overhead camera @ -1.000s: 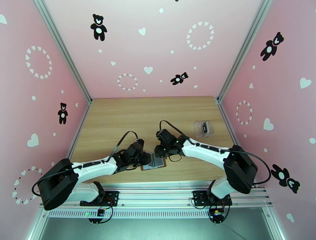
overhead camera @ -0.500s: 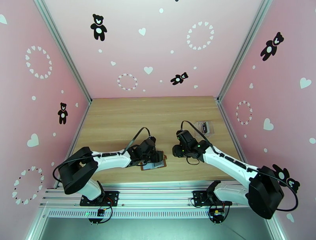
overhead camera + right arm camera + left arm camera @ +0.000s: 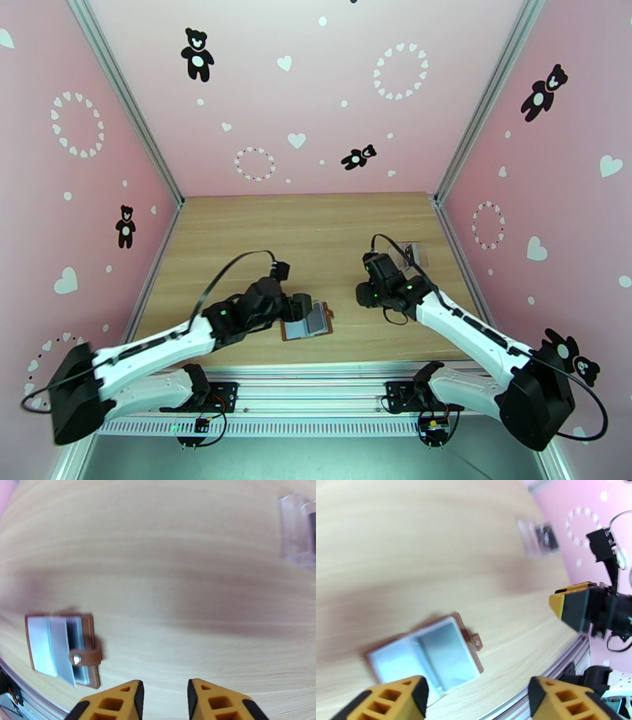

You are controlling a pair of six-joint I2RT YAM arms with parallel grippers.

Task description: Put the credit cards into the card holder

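The card holder (image 3: 314, 322), a brown leather wallet, lies open near the table's front edge with its grey see-through pockets fanned up (image 3: 428, 653). Its snap tab (image 3: 85, 657) points right. My left gripper (image 3: 304, 309) hovers just left of it, open, with nothing between its yellow fingertips (image 3: 395, 697). My right gripper (image 3: 367, 296) hangs over bare wood between the holder and the clear plastic box (image 3: 414, 254); its fingers (image 3: 112, 701) stand slightly apart and hold nothing. A dark credit card (image 3: 547, 537) sits in that box.
The clear box (image 3: 296, 531) stands at the table's right side, close to the pink wall and partly behind my right arm. Bare wooden tabletop (image 3: 261, 237) stretches to the back. A metal rail (image 3: 316, 379) runs along the front edge.
My left gripper has opened and let go of the card holder, which now lies spread open. My right arm has swung right, away from the holder and toward the clear box.
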